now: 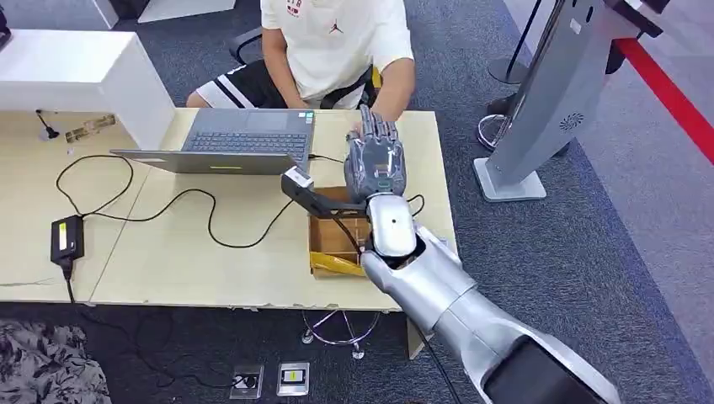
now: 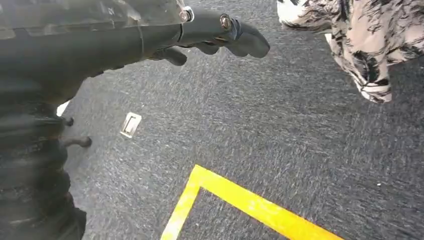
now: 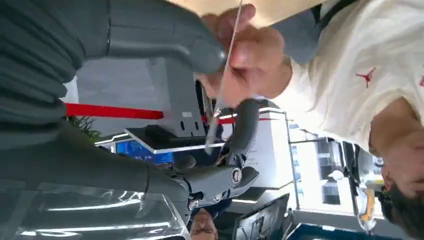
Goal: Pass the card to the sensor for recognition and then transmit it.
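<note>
- Right now the right hand (image 1: 375,160) reaches out over the far edge of the wooden table (image 1: 210,261), palm down, fingers pointing toward a seated person in a white shirt (image 1: 333,38).
- Seen from the right wrist view, the card (image 3: 223,75) shows edge-on as a thin pale sliver between the thick grey thumb (image 3: 170,37) and the darker fingers (image 3: 245,127); the thumb tip meets one face of the card and a dark fingertip sits at its lower end, so the right hand (image 3: 200,100) appears to be pinching it.
- The person's hand (image 3: 247,60) is wrapped around the same card from the other side, touching it.
- In the head view the card itself is hidden under the right hand.
- An open cardboard box (image 1: 335,240) lies on the table just beneath the right wrist, with the right hand's own small black wrist camera above its far-left corner.
- An open grey laptop (image 1: 244,139) stands to the left of the hand, in front of the person; a black power brick (image 1: 66,238) and looping cables lie further left.
- The left hand (image 2: 215,37) hangs over grey carpet (image 2: 280,130) marked with a yellow tape line (image 2: 240,197), its dark fingers loosely curved and apart with nothing in them.
- A grey kiosk stand (image 1: 547,101) rises on the carpet to the right of the table.
</note>
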